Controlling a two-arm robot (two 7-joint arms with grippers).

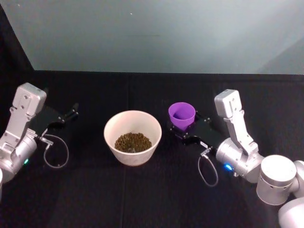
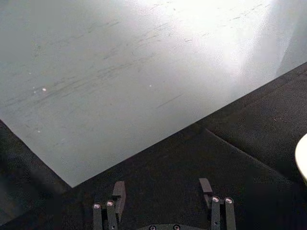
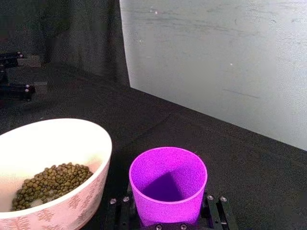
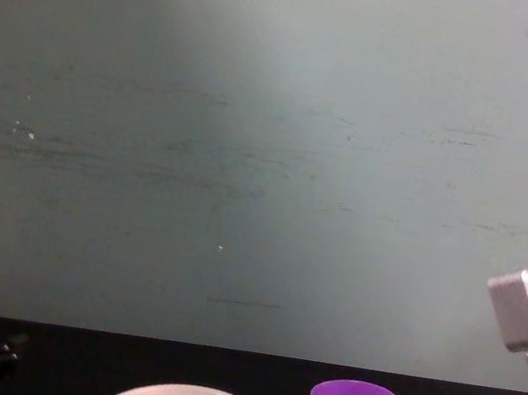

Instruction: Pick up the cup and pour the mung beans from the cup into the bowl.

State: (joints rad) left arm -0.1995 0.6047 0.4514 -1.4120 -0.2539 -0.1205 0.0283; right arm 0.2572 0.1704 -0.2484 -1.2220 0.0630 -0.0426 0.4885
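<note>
Purple cup (image 3: 168, 184) stands upright and empty just right of the bowl (image 1: 133, 137), clamped in the right tool (image 3: 168, 218). Mung beans (image 1: 133, 142) already lie in the bowl, so pouring looks done; releasing remains. Left tool (image 2: 163, 199) idles apart.

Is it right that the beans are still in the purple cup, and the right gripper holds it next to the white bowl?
Not quite. The beans are in the bowl, not the cup; the right wrist view shows the cup empty. The rest holds: the right gripper holds the cup upright next to the bowl.
</note>
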